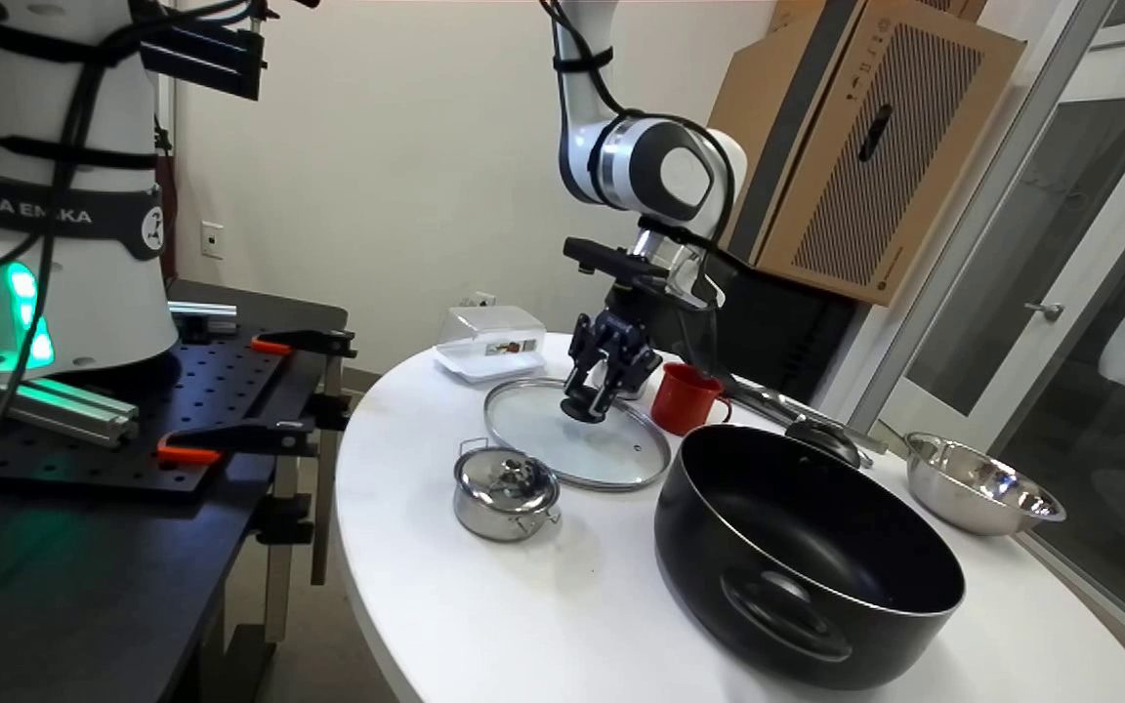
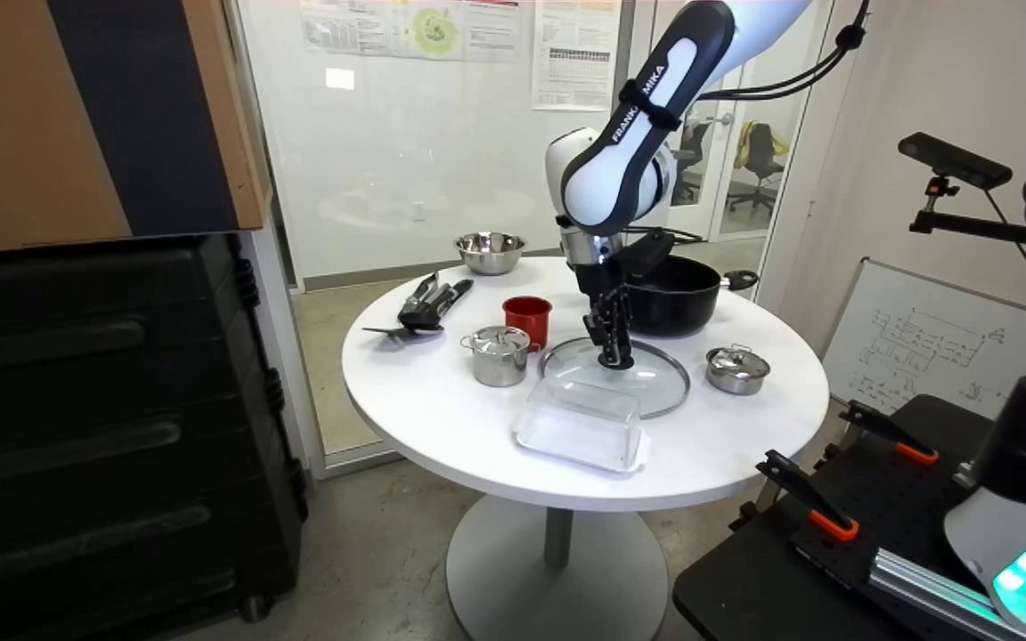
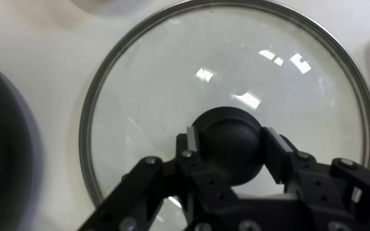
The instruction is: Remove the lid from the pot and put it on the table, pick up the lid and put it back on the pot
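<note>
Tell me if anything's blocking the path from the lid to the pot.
Nothing visible stands between the lid and the pot. The pot itself stands taller, so the claw probably has to lift high first. The red mug stands near the lid, beside that path.

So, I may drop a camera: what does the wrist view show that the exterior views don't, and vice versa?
Only the wrist view: a close overhead look at the knob between the jaws.

Only the exterior views: the steel bowl, the short lidded tin and the robot's base.

Shared: the lid, table and pot, all cropped in the wrist view.
</note>
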Robot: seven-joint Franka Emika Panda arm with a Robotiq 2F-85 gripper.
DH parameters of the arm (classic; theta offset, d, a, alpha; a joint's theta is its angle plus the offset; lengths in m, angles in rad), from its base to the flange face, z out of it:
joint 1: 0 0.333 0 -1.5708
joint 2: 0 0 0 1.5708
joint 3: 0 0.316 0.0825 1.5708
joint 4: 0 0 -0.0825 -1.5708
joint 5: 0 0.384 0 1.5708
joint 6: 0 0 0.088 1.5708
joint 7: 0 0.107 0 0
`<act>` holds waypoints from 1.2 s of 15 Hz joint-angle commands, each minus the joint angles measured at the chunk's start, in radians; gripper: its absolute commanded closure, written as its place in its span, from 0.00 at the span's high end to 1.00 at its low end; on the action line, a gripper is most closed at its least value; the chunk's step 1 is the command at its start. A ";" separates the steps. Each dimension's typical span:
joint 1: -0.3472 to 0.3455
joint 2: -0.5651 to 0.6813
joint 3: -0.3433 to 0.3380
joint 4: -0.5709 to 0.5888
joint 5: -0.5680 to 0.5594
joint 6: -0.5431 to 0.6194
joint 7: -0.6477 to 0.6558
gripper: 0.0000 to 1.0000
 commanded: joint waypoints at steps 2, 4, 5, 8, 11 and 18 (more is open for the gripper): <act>-0.023 -0.106 0.035 -0.042 0.034 -0.008 -0.062 0.25; -0.030 -0.153 0.042 -0.054 0.041 -0.007 -0.077 0.25; -0.036 -0.178 0.044 -0.061 0.046 -0.007 -0.088 0.25; -0.054 -0.247 0.040 -0.074 0.068 -0.012 -0.115 0.25; -0.072 -0.296 0.037 -0.082 0.098 -0.026 -0.149 0.25; -0.110 -0.352 0.010 -0.062 0.139 -0.050 -0.171 0.25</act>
